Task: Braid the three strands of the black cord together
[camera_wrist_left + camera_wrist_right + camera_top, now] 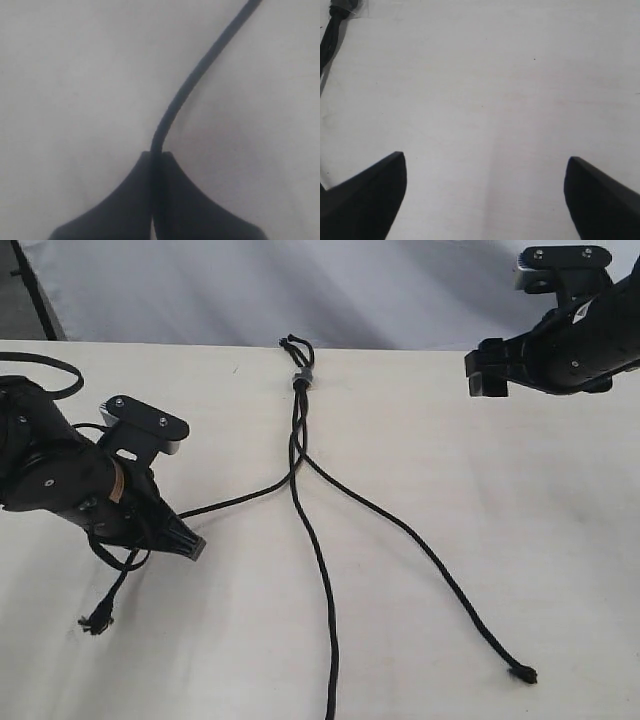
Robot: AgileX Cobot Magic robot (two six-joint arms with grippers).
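Observation:
The black cord's knot with its grey band lies at the far middle of the table. Three strands fan out from it toward the front. The left strand runs to my left gripper, which is shut on it; its frayed tip hangs behind the fingers. In the left wrist view that strand leaves the closed fingertips. The middle strand runs off the front edge. The right strand ends at a frayed tip. My right gripper hovers open at the far right, with the knot off to its side.
The pale table carries only the cord. A white backdrop rises behind the far edge. The left arm's thick cable loops at the far left.

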